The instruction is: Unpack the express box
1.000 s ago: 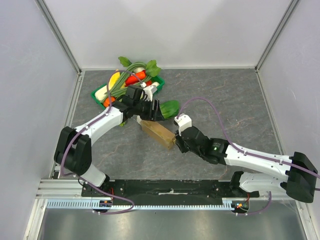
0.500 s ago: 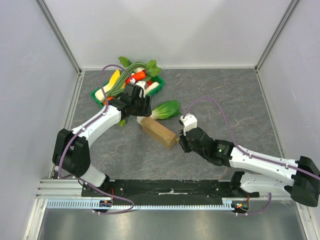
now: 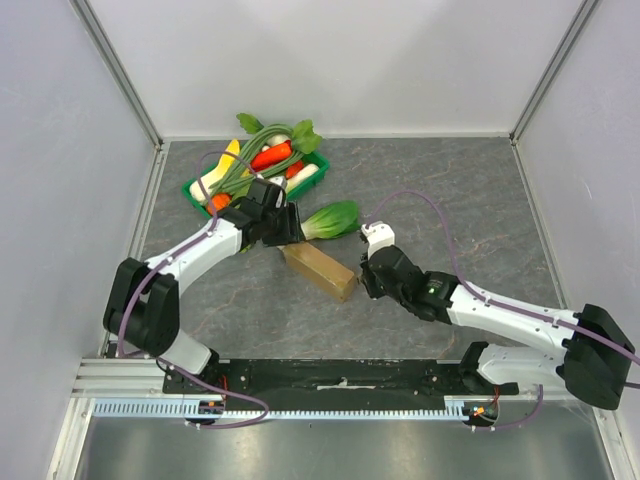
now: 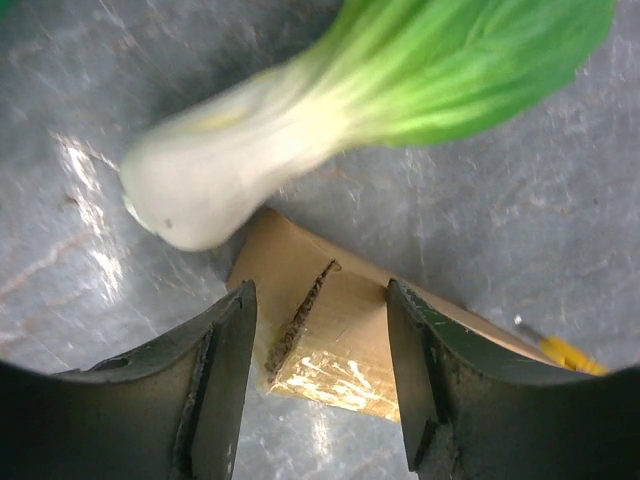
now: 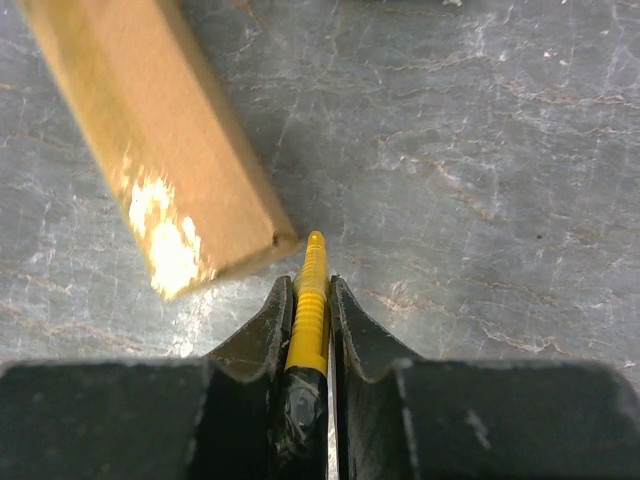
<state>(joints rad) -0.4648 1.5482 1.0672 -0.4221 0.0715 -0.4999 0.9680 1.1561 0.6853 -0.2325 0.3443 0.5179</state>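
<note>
The left arm (image 3: 205, 248) and right arm (image 3: 505, 315) share one build: white link shells between bulky black joint housings, ending in a large black shoulder block (image 3: 598, 360). A thin purple cable (image 3: 405, 195) loops loosely along each arm. The right wrist carries a small white camera block (image 3: 376, 234). The left end effector (image 4: 318, 300) and right end effector (image 5: 312, 285) each have two matte black fingers with curved, moulded inner faces.
</note>
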